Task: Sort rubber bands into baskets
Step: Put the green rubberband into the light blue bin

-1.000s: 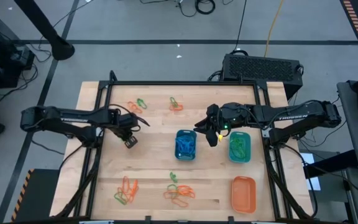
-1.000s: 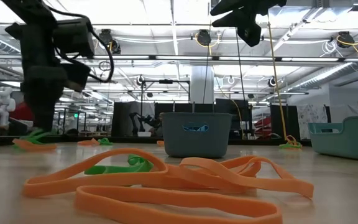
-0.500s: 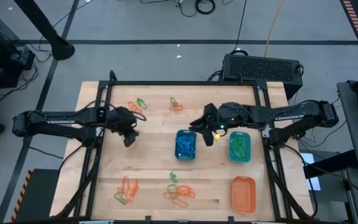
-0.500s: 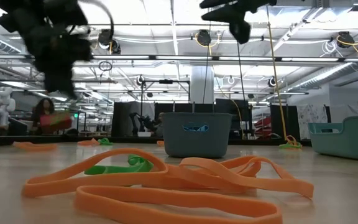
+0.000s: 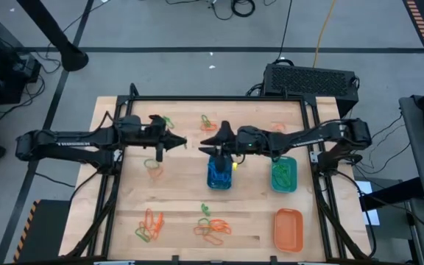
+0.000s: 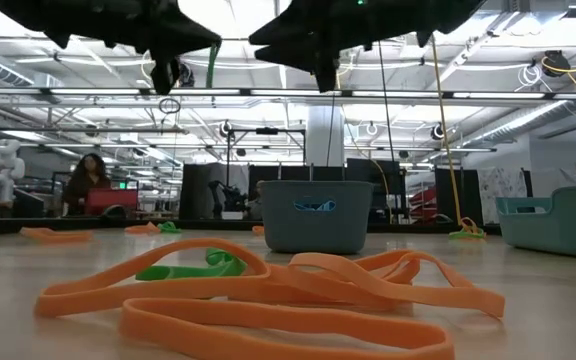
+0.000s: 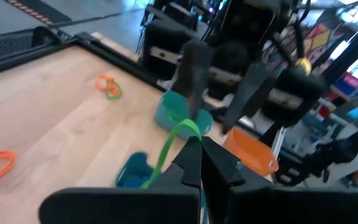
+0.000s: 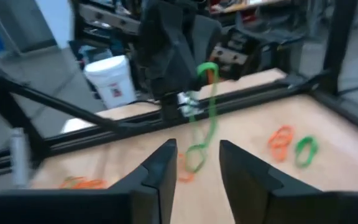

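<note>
My left gripper (image 5: 169, 141) is raised over the table's left-centre and shut on a green rubber band (image 7: 174, 140), which also shows in the right wrist view (image 8: 209, 99) and the low view (image 6: 211, 65). My right gripper (image 5: 210, 143) is open and empty, raised above the far end of the blue basket (image 5: 219, 173), its fingers (image 8: 165, 165) pointing at the left gripper. The teal basket (image 5: 283, 174) stands right of the blue one, and the orange basket (image 5: 288, 228) stands at the near right. Loose bands lie in clusters on the table (image 5: 149, 224). My left gripper pinches the green band between its two shut fingertips at the band's upper part (image 7: 190, 135). The fingers lie about level, pointing toward the table's right side. The band hangs slack below the fingertips as a long loop (image 8: 211, 118), clear of the table.
Band clusters lie at the far left (image 5: 162, 121), far centre (image 5: 208, 123), near left and near centre (image 5: 212, 227). A black frame rail (image 5: 212, 99) borders the table. A person (image 6: 88, 180) is in the room beyond.
My left gripper has risen and gone toward the table's far and right side, and the green band now hangs lifted clear of the table. My right gripper has gone toward the table's left, from beside the teal basket to above the blue basket, close to the left gripper.
</note>
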Robot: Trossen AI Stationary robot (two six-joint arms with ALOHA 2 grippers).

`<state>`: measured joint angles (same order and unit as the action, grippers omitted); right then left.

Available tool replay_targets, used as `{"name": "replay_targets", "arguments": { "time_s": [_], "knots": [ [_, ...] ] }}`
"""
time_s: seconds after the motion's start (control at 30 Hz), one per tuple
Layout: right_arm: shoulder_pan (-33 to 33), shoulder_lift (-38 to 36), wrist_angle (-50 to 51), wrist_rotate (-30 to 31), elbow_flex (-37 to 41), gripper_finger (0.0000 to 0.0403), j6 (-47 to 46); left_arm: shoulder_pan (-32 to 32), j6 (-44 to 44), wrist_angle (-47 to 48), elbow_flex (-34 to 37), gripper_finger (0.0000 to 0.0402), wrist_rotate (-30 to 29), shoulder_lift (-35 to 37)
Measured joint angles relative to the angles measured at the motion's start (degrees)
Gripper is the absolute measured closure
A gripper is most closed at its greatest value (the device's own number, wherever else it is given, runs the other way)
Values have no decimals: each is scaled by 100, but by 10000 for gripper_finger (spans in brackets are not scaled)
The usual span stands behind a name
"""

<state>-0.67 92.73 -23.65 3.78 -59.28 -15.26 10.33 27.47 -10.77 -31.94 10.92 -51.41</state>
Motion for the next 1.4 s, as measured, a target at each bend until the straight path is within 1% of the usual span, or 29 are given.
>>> {"name": "replay_targets", "arguments": {
  "time_s": [0.1, 0.2, 0.3, 0.4, 0.5, 0.57, 0.63, 0.73, 0.8, 0.93, 0.97, 1.0, 1.07, 1.2, 1.33, 1.4],
  "knots": [
    [-42, 268, -18, 86, -342, 270, 340, -38, 220, -302, 1, 401, 2, -75],
    [-54, 585, 80, 72, -782, 239, 539, -109, 331, -606, 2, 401, 4, -158],
    [-66, 856, 471, 68, -1249, 208, 751, -114, 373, -732, 2, 401, 6, -235],
    [-87, 1057, 839, 61, -1666, 183, 765, -110, 375, -798, 2, 401, 2, -258],
    [-118, 1178, 1182, 63, -1931, 167, 834, -110, 375, -835, 2, 401, 1, -258],
    [-142, 1230, 1366, 63, -2020, 168, 847, -110, 373, -819, 2, 401, 0, -258],
    [-156, 1233, 1509, 45, -2041, 180, 847, -110, 373, -807, 2, 401, -2, -258],
    [-163, 1186, 1694, 44, -2053, 218, 850, -110, 373, -735, 2, 400, -4, -258],
    [-163, 1151, 1732, 43, -2053, 258, 873, -110, 372, -654, 2, 397, -18, -258],
    [-161, 1088, 1771, 37, -2055, 363, 1044, -110, 331, -487, 2, 384, -140, -258],
    [-161, 1088, 1791, 29, -2055, 382, 1088, -110, 287, -460, 2, 379, -146, -256],
    [-161, 1088, 1813, -2, -2055, 391, 1129, -110, 210, -431, 2, 372, -146, -258],
    [-161, 1088, 1830, -119, -2055, 392, 1121, -110, 136, -425, 2, 355, -146, -260],
    [-161, 1081, 2081, -288, -2057, 400, 963, -110, 69, -339, 2, 307, -145, -258],
    [-168, 879, 2775, -373, -2066, 402, 756, -90, 69, -132, 2, 256, -138, -255],
    [-161, 679, 3472, -417, -2062, 402, 703, -57, 71, 125, 2, 237, -142, -230]
  ]
}}
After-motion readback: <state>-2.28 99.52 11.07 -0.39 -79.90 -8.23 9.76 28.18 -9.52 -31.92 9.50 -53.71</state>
